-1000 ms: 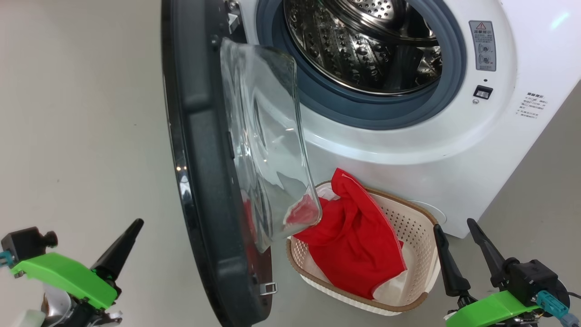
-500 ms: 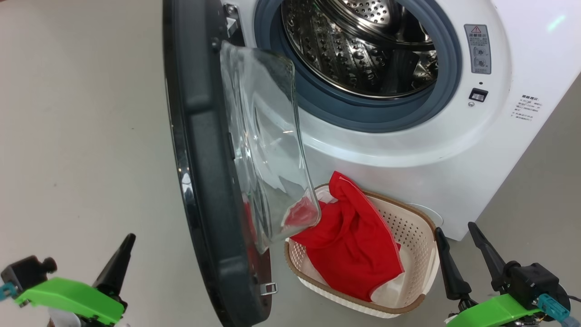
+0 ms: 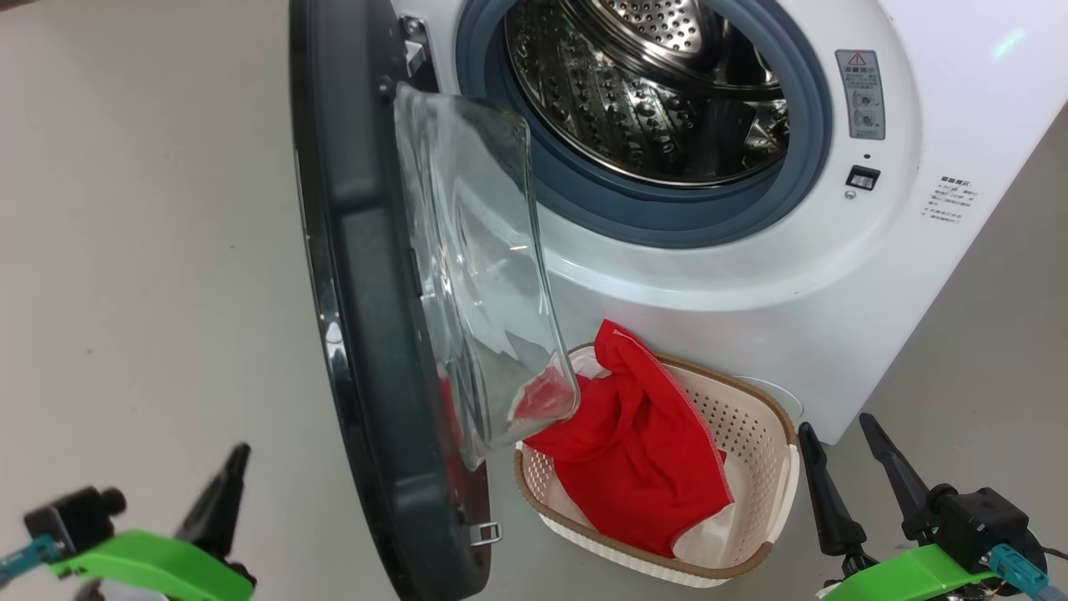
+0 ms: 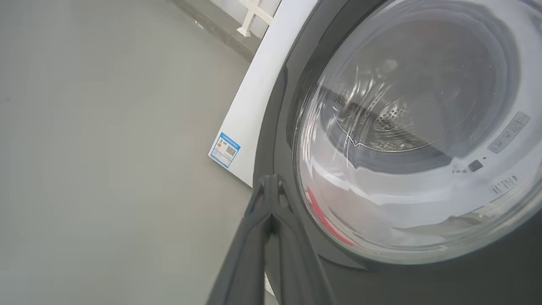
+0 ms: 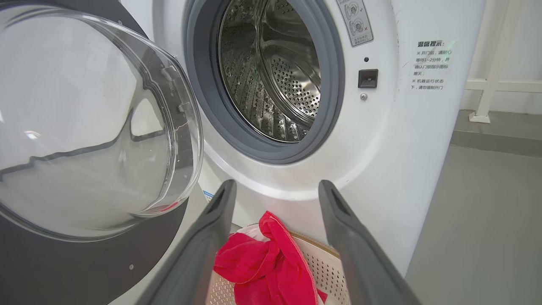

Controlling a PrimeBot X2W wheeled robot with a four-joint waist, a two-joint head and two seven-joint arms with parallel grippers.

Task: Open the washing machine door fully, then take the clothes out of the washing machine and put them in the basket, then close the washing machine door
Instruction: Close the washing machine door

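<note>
Pale grey floor runs along the left side, bare up to the machine. Low on that side the left end effector has its two dark fingers pressed together with nothing between them. It points at the outer face of the washing machine door and stands a little apart from it in the head view. The left wrist view shows the tips over the edge of the black rim, but I cannot tell whether they touch it.

The door stands swung wide, with its clear glass bowl bulging toward the washing machine. The steel drum looks empty as far as it can be seen. Below the opening, the basket sits on the floor close against the machine's front. It holds the clothes, and one red fold rises above the rim just beside the glass. At the far right the right end effector hovers near the basket, its fingers spread and empty.

Closing the door appears to be what remains. The door is probably stiff and fairly heavy on its hinge, and the glossy rim is likely to be slippery. A flat push on the outer rim near the latch edge seems the better place, since the glass should be avoided. The garments are soft and light, and the raised fold could catch the bowl as it passes.
</note>
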